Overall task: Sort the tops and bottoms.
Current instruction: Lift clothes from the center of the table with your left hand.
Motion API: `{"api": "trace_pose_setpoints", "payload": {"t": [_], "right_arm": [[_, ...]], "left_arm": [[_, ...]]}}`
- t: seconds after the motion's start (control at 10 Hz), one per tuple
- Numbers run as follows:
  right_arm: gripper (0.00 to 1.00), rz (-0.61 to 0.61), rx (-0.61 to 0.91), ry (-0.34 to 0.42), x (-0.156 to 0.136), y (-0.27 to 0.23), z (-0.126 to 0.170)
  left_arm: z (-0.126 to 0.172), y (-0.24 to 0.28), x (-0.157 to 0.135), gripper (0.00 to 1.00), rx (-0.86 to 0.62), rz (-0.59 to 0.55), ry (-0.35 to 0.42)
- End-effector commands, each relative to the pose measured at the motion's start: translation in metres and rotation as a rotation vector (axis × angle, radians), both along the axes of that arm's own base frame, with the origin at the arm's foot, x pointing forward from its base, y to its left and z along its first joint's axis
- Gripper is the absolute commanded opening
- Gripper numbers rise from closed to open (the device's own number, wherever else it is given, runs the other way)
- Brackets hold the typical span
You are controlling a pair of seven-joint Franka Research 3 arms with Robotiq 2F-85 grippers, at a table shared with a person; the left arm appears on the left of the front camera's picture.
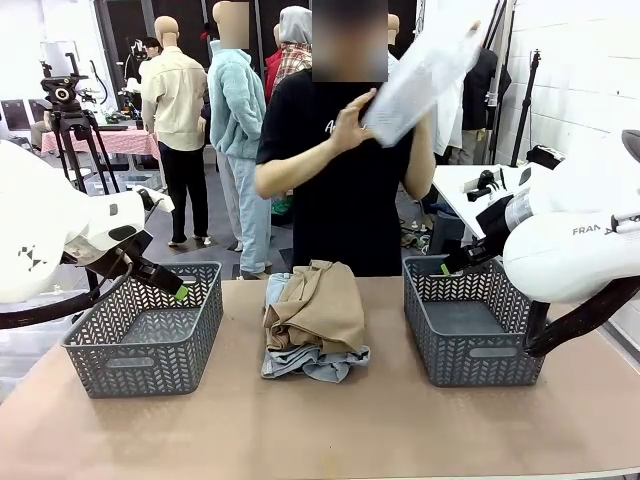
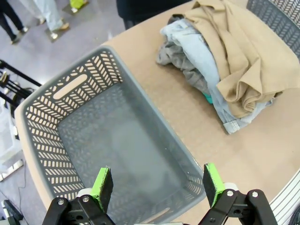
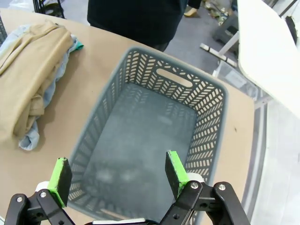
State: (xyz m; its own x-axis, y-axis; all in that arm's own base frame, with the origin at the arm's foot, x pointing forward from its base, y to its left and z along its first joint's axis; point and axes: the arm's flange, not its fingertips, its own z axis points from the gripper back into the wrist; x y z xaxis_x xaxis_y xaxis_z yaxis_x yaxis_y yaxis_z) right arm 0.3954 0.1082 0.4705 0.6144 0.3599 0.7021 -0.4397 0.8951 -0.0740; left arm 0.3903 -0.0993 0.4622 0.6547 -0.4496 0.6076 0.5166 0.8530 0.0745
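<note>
Jaws apart, left gripper (image 2: 157,185) above grey lattice plastic basket (image 2: 44,145), right gripper (image 3: 118,177) above its twin (image 3: 206,126); between them khaki-tan cloth top (image 1: 320,305) covers light blue denim bottoms (image 1: 315,365) (left wrist view adds grey cloth (image 2: 173,56), teal sliver (image 2: 207,98)).

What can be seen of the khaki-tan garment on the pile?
The khaki-tan garment is soft, matte cloth, loosely folded and creased. It sits at the middle of the table, between the left basket and the right basket, apart from both. It rests atop the light blue denim garment, whose hem pokes out beneath its near edge.
</note>
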Motion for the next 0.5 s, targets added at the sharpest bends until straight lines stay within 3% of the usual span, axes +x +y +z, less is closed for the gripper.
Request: {"api": "trace_pose_setpoints", "payload": {"t": [0.0, 0.4], "right_arm": [[1.0, 0.002, -0.009, -0.002, 0.0006, -0.0007, -0.0006], [1.0, 0.002, -0.009, -0.002, 0.0006, -0.0007, -0.0006]], "left_arm": [[0.0004, 0.0019, 0.0002, 1.0, 0.011, 0.003, -0.001], [0.0004, 0.0019, 0.0002, 1.0, 0.011, 0.003, -0.001]]}}
